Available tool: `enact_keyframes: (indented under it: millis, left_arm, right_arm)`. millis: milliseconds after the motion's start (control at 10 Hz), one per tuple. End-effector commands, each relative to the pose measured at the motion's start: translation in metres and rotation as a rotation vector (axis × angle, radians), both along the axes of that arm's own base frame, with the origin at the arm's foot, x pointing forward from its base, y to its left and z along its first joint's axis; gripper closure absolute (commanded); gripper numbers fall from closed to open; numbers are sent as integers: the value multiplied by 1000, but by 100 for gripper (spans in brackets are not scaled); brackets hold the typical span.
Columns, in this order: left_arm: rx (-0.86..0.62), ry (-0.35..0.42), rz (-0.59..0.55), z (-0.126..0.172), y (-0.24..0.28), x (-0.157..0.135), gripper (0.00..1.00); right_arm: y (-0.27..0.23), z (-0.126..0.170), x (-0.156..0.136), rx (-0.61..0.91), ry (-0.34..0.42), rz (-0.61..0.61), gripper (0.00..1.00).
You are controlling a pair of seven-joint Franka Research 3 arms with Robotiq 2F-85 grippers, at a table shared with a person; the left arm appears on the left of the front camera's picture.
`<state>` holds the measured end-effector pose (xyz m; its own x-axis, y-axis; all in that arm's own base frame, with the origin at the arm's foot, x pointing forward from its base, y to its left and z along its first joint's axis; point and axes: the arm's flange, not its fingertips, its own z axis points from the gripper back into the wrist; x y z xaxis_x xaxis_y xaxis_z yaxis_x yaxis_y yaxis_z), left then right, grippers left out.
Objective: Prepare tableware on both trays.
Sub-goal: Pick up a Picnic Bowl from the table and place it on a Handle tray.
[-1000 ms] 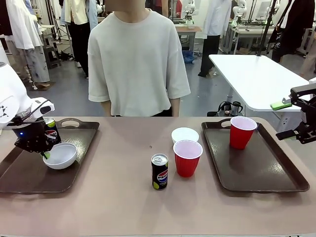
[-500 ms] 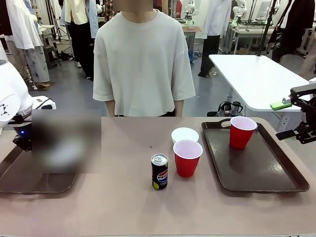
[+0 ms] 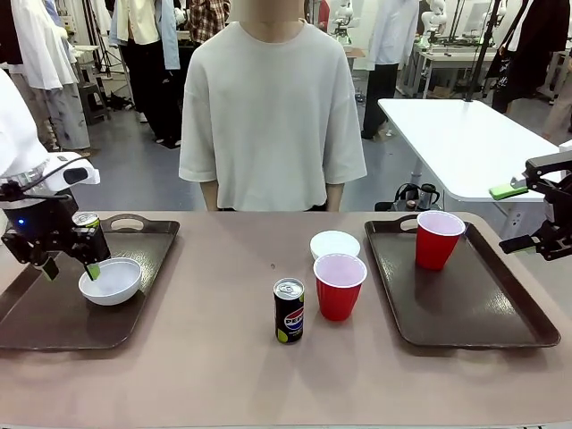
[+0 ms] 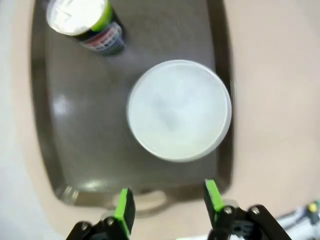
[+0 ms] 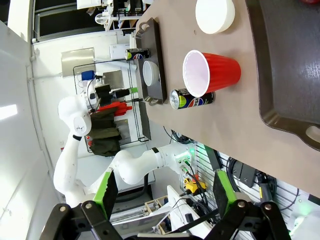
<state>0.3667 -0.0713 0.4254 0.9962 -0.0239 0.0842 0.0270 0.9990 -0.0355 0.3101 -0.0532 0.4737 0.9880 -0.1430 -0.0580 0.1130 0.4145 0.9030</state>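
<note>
Left pincer (image 4: 168, 196) hangs apart, empty, over the white bowl (image 4: 179, 110); rise straight, avoiding the Pepsi can (image 4: 85, 22) just beside that bowl.

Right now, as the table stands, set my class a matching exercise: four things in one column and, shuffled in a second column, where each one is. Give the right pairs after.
Things
1. left gripper
2. far red cup
3. near red cup
4. middle bowl

Places
A. on the table, beside a Pepsi can
B. standing on the right tray
C. open, over the left tray, by the other bowl
D. on the table, off the right tray's far left corner

Pairs: 1-C, 2-B, 3-A, 4-D
</note>
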Motion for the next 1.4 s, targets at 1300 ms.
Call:
enact_keyframes:
  millis: [1300]
  left_arm:
    - [-1020, 43, -27, 68, 133, 1, 18]
  right_arm:
    - [0, 1, 0, 9, -8, 6, 0]
